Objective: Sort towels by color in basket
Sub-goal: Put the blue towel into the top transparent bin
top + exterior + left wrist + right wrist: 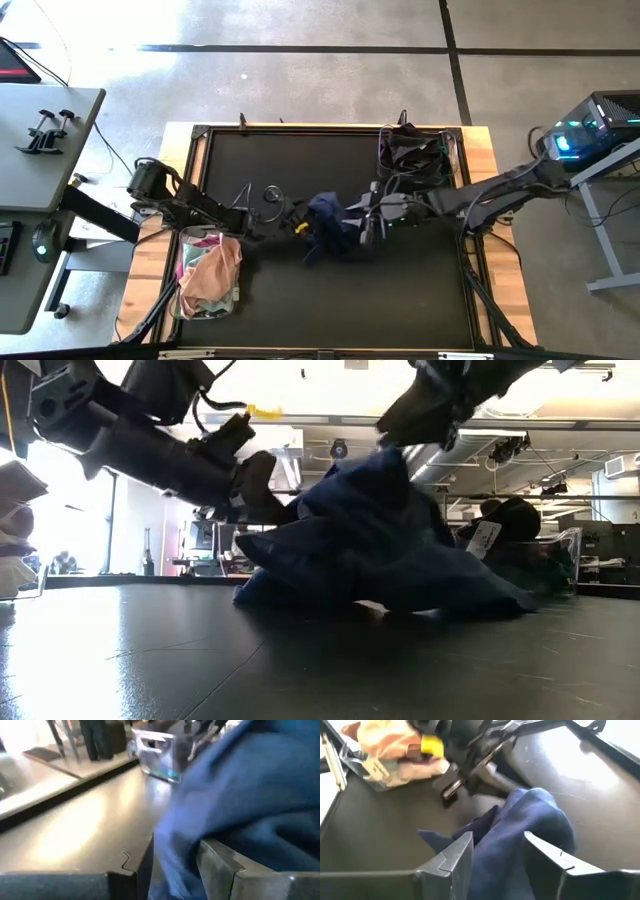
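A crumpled navy cloth towel (335,226) lies at centre frame on the black surface (300,300). The left end effector (296,222) appears open astride a fold at its left edge; the right end effector (497,852) straddles it, fingers apart. Bare surface spreads below; clear baskets (205,275) occupy lower left and upper right.

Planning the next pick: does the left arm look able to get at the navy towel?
Probably yes: the left gripper is already at the navy towel, its fingers astride a fold; the right gripper stands open over the other side.
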Robot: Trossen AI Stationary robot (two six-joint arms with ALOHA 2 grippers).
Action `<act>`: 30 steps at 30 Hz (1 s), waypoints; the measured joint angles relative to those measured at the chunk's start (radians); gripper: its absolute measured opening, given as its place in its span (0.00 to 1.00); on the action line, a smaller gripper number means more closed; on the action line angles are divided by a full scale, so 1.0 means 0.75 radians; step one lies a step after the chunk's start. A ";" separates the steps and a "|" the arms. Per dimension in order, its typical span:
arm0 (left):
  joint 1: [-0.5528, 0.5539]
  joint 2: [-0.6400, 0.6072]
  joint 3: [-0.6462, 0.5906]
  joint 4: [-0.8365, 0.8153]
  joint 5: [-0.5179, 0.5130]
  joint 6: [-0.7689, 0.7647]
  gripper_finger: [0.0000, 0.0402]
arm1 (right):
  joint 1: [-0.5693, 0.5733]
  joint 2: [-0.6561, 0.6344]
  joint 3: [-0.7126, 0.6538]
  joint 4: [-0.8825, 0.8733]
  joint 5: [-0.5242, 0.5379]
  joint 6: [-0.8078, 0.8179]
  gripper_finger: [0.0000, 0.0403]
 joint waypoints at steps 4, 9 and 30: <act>0.003 -0.023 -0.018 -0.139 0.005 -0.111 0.32 | 0.034 -0.119 0.002 -0.103 0.009 0.036 0.40; -0.001 -0.141 -0.039 -0.432 -0.006 -0.290 0.32 | 0.108 -0.169 0.002 -0.262 0.016 0.053 0.39; 0.112 -0.064 -0.109 -0.185 0.349 -0.292 0.32 | 0.232 0.261 -0.002 -0.776 -0.014 0.425 0.52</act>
